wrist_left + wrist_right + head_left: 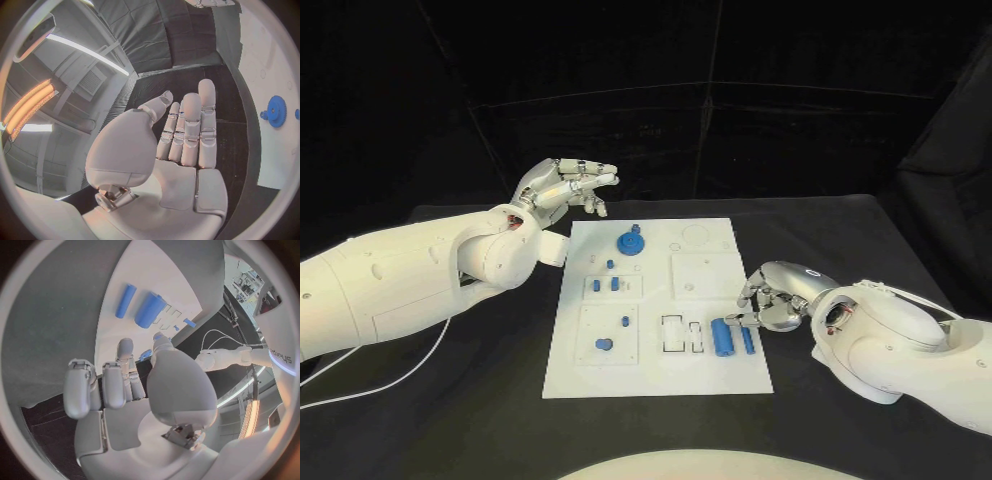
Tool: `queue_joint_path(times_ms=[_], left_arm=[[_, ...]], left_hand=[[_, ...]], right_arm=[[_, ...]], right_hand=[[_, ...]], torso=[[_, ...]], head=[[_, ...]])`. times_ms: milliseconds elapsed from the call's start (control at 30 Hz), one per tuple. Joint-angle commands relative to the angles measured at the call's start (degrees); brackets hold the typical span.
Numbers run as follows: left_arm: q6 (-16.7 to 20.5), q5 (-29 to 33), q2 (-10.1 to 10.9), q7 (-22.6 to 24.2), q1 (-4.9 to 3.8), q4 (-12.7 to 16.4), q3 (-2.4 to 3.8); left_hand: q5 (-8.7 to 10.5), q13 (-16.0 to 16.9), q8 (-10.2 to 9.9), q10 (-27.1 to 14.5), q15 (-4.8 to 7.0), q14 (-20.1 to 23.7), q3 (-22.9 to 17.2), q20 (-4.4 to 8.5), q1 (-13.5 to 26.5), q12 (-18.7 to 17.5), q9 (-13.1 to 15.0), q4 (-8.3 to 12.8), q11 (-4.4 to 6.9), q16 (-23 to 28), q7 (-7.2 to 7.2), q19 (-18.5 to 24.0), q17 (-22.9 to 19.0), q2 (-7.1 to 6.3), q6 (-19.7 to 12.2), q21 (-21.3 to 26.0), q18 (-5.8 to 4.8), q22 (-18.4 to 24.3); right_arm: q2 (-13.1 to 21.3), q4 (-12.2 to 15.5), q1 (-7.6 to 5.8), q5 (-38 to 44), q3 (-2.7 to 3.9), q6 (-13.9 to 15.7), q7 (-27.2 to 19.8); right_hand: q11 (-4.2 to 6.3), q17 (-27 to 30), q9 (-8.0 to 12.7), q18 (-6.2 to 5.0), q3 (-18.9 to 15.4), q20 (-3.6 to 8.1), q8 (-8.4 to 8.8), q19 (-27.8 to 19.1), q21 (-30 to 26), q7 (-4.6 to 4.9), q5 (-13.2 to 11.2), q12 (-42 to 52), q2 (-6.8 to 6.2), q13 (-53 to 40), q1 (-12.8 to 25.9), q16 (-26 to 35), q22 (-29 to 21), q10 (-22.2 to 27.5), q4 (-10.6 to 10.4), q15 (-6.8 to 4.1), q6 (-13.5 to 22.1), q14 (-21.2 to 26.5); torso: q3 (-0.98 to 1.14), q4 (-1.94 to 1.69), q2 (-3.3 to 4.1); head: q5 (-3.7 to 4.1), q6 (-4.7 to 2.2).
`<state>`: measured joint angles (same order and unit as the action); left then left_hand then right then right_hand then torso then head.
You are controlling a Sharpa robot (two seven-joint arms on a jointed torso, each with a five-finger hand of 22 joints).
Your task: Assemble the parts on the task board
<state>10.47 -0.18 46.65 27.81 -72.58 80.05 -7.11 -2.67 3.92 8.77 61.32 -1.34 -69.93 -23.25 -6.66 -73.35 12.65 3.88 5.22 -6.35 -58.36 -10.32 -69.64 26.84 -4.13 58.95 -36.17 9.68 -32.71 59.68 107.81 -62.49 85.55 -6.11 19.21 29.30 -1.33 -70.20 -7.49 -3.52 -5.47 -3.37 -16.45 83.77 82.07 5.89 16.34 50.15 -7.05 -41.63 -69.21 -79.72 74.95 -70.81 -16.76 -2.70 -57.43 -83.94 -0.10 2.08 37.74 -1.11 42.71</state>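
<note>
board [711, 262] sits mid-desk [848, 230], white, with blue parts on it: a gear [632, 242] near its far left corner, small pegs [604, 285] below that, and a thick cylinder [724, 337] with a thin rod [747, 340] just beside it near the right edge. your left hand [568, 188] hovers off the far left corner, fingers straight and holding nothing. your right hand [776, 296] holds nothing, fingers curled, at the right edge by the cylinder.
</note>
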Motion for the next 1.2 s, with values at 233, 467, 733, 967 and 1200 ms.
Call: queue_joint_path(times_ms=[233,467,733,967,1200], left_arm=[[-0.67,0.17,0.25,0.34,-0.04,0.19,0.04],[-0.68,0.17,0.36,0.30,-0.03,0.25,0.03],[-0.70,0.17,0.36,0.31,-0.03,0.24,0.03],[-0.68,0.17,0.42,0.30,-0.03,0.27,0.03],[-0.68,0.17,0.47,0.30,-0.03,0.33,0.03]], left_hand=[[-0.29,0.00,-0.07,-0.37,0.06,0.48,0.30,-0.19,-0.52,0.19,0.01,0.04,-0.02,-0.17,-0.01,0.24,-0.09,0.24,-0.36,0.28,0.78,0.05],[-0.29,0.00,-0.07,-0.37,0.06,0.48,0.30,-0.19,-0.52,0.19,0.01,0.04,-0.02,-0.17,-0.01,0.24,-0.09,0.24,-0.36,0.28,0.78,0.05],[-0.29,0.00,-0.07,-0.37,0.06,0.48,0.30,-0.19,-0.52,0.19,0.01,0.04,-0.02,-0.17,-0.01,0.24,-0.09,0.24,-0.36,0.28,0.78,0.05],[-0.29,0.00,-0.07,-0.37,0.06,0.48,0.30,-0.19,-0.52,0.19,0.01,0.04,-0.02,-0.17,-0.01,0.24,-0.09,0.24,-0.36,0.28,0.78,0.05],[-0.29,0.00,-0.07,-0.37,0.06,0.48,0.30,-0.19,-0.52,0.19,0.01,0.04,-0.02,-0.17,-0.01,0.24,-0.09,0.24,-0.36,0.28,0.78,0.05]], right_arm=[[-1.85,-0.70,1.69,2.11,-0.06,-3.61,2.81],[-2.61,-1.28,2.33,2.39,-0.08,-5.22,3.23],[-3.93,-1.66,3.05,2.56,-0.09,-5.72,3.14],[-5.13,-2.26,3.64,2.61,-0.09,-5.98,2.94],[-5.33,-2.37,3.81,3.16,-0.08,-3.54,3.02]], right_hand=[[0.23,-0.66,-0.55,0.63,-1.56,0.10,-1.43,0.80,0.54,-0.22,-0.34,2.61,1.01,-3.46,-0.49,-0.62,1.80,-0.24,0.03,-0.31,0.32,-2.98],[0.49,-1.22,-1.27,0.71,-2.56,0.23,-2.77,0.95,0.81,-0.55,-0.38,4.31,1.34,-5.89,-0.46,-0.98,2.26,-0.73,0.01,-0.49,-0.22,-3.06],[0.55,-1.47,-1.44,0.73,-2.72,0.27,-3.05,0.98,0.86,-0.62,-0.37,4.87,1.49,-6.64,-0.49,-1.11,2.35,-0.96,0.03,-0.53,-0.27,-3.10],[0.65,-1.76,-1.75,0.77,-2.89,0.34,-3.52,1.04,0.98,-0.73,-0.12,5.74,1.86,-7.82,-0.80,-1.29,2.57,-1.30,0.07,-0.61,-0.31,-3.14],[1.03,-2.39,-2.69,0.87,-2.73,0.60,-4.92,1.24,1.29,-1.14,2.43,8.07,4.20,-10.97,-2.36,-1.69,3.10,-2.45,0.23,-0.90,-0.78,-3.23]], torso=[[-0.09,0.01,0.13],[-0.07,0.01,0.11],[-0.05,0.03,0.09],[-0.10,-0.02,0.12],[-0.13,0.02,0.08]], head=[[-0.06,0.10],[-0.05,0.31],[-0.07,0.41],[-0.07,0.56],[-0.07,0.65]])
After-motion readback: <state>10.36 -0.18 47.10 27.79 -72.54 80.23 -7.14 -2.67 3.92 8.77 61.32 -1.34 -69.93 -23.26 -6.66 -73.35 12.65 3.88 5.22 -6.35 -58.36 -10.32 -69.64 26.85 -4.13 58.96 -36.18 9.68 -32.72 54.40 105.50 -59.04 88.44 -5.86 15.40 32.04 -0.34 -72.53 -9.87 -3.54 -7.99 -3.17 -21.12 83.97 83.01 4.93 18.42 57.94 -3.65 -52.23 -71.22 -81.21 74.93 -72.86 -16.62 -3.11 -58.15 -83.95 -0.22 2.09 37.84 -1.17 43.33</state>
